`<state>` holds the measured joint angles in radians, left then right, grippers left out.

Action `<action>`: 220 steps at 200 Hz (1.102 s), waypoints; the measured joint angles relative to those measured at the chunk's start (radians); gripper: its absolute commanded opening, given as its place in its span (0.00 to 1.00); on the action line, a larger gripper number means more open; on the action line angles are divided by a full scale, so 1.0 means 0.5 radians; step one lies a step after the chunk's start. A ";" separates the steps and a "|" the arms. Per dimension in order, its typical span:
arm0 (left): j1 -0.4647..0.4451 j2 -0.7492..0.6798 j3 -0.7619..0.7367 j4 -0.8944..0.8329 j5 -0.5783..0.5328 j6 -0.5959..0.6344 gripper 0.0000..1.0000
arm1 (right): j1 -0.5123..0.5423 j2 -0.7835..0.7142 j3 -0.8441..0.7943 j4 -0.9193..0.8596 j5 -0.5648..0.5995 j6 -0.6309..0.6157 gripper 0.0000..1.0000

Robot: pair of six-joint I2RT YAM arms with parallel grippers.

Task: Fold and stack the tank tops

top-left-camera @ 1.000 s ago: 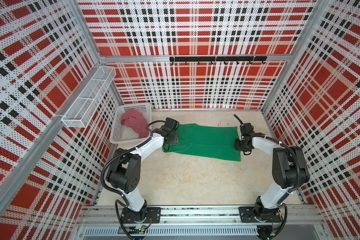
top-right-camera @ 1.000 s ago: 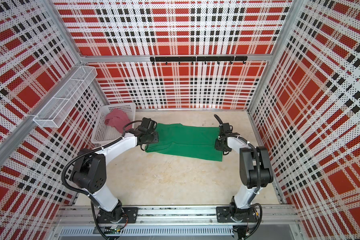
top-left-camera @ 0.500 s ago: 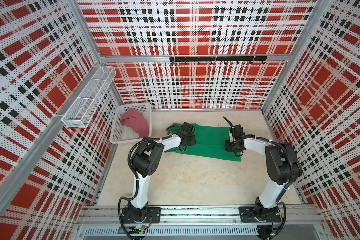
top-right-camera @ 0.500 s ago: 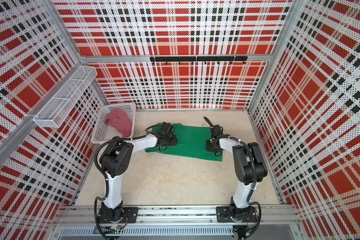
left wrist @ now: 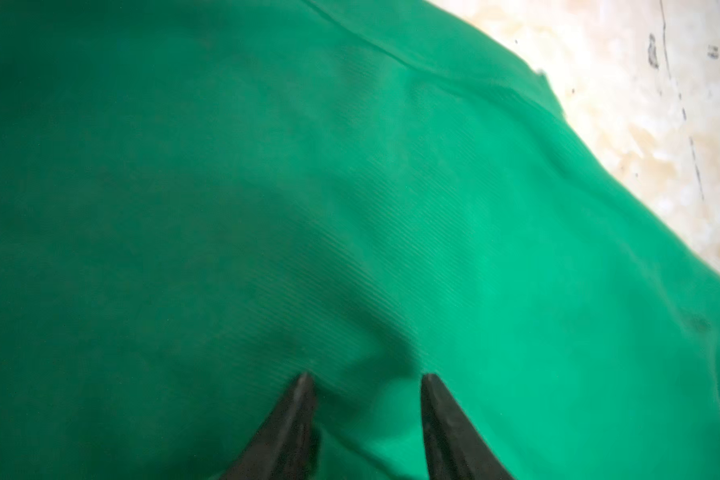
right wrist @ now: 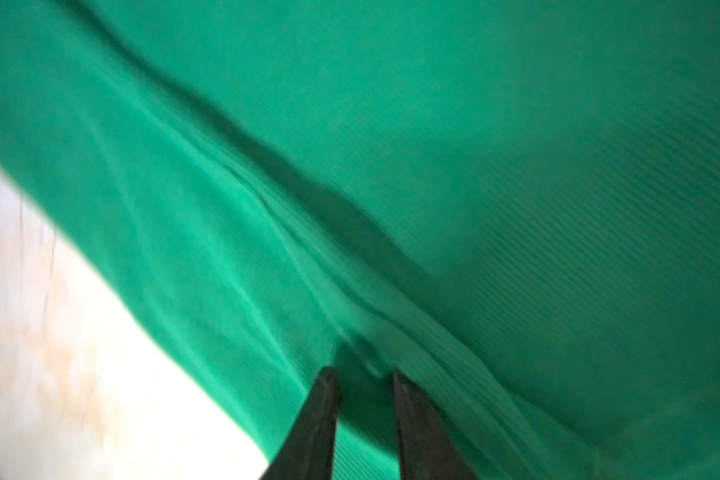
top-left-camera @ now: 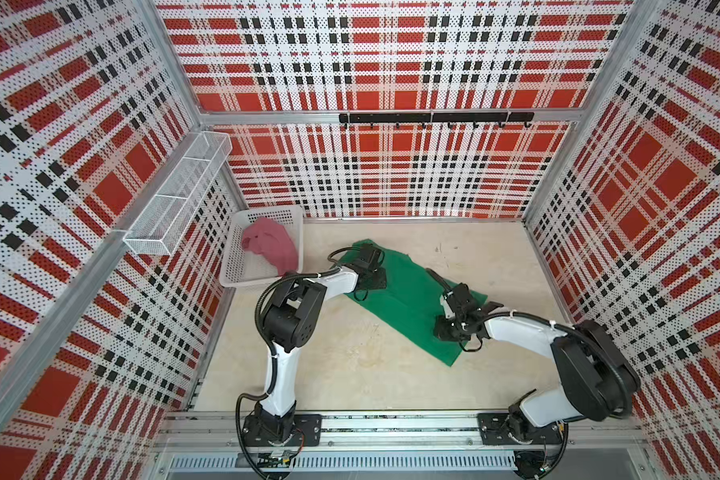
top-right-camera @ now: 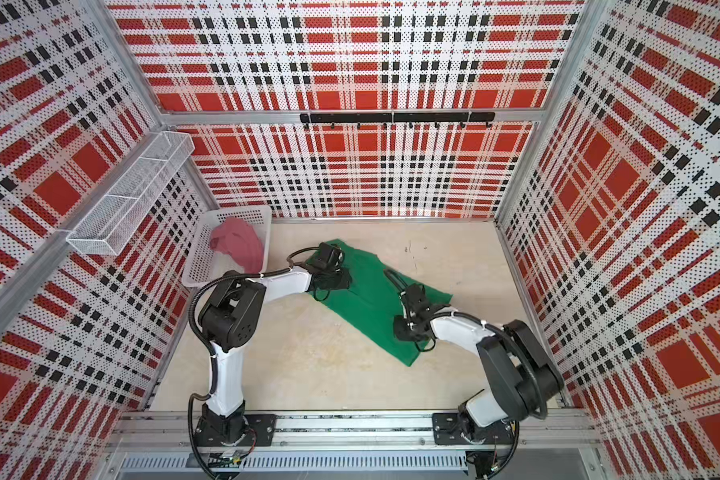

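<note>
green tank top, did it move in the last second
Yes: the bright green cloth tank top has swung slantwise, its end far from the white perforated plastic basket nearer the front rail.

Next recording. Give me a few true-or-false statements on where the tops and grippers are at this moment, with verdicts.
1. The pink top lies in the basket. True.
2. The green top is folded into a small square. False: it lies stretched out long and slantwise on the table.
3. The left gripper and right gripper are both over the green top. True.
4. The pink top is stacked on the green top. False: they are apart, and the pink top is in the basket.
5. The left gripper's jaws stand apart. True.
</note>
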<state>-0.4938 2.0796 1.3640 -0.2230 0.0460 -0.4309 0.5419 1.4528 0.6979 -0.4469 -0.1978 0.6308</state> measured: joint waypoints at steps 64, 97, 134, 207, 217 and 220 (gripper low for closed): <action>0.052 0.136 0.795 -0.376 -0.007 0.177 0.51 | -0.449 -0.120 0.417 -0.380 0.054 -0.276 0.42; -0.079 0.508 1.595 -0.494 -0.006 0.287 0.50 | -0.809 -0.089 0.418 -0.374 0.074 -0.393 0.42; -0.169 0.845 1.894 -0.621 0.002 0.340 0.48 | -0.815 -0.088 0.327 -0.289 0.021 -0.365 0.40; 0.201 0.495 0.793 -0.241 -0.008 0.194 0.45 | -0.426 0.135 0.121 -0.040 -0.045 -0.116 0.37; 0.230 0.434 0.660 -0.156 -0.013 0.171 0.45 | -0.426 0.153 0.139 -0.018 -0.013 -0.111 0.37; 0.234 0.414 0.620 -0.127 -0.014 0.159 0.45 | -0.426 0.161 0.146 -0.018 -0.005 -0.111 0.37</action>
<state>-0.3767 2.2868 1.6741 -0.2867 0.0391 -0.3511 0.3286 1.5333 0.7708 -0.4561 -0.2005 0.5755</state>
